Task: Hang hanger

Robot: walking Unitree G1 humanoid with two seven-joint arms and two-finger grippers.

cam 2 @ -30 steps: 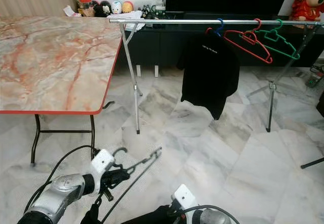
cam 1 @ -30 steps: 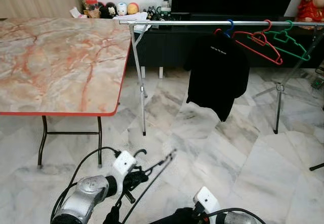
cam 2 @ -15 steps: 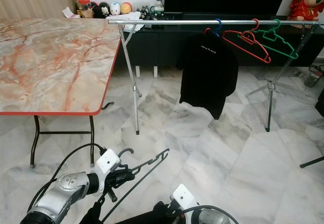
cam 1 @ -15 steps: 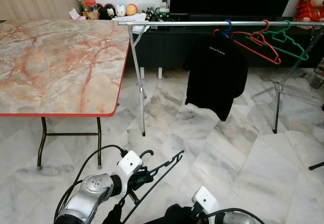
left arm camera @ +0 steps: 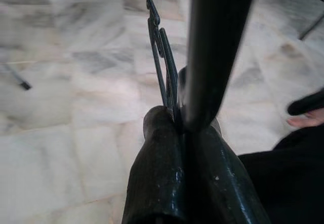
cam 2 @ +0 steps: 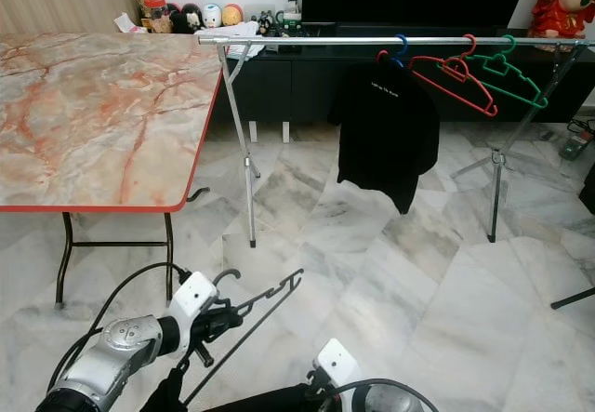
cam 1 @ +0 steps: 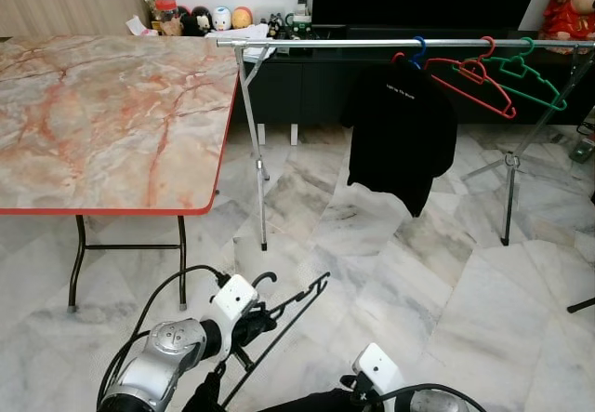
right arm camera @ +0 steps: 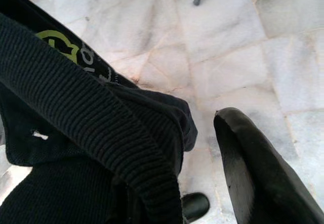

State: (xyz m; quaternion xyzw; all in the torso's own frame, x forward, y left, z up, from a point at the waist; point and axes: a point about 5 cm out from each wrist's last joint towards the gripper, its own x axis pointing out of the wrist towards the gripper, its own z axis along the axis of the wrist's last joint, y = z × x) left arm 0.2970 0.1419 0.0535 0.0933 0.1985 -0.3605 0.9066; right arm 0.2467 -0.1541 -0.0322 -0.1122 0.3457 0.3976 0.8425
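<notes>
Shirt (cam 1: 402, 124) print — too small, unreadable

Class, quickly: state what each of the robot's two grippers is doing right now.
Left gripper: shut on the black hanger.
Right gripper: a black garment lies across one finger; open or shut cannot be told.

home, likely living room | marble floor (cam 1: 437, 272) | clothes rack (cam 1: 372, 43)

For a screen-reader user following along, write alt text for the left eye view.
The left tool grips a black hanger low over the marble floor. Ahead, a metal rail carries a black shirt and red and green hangers.
</notes>
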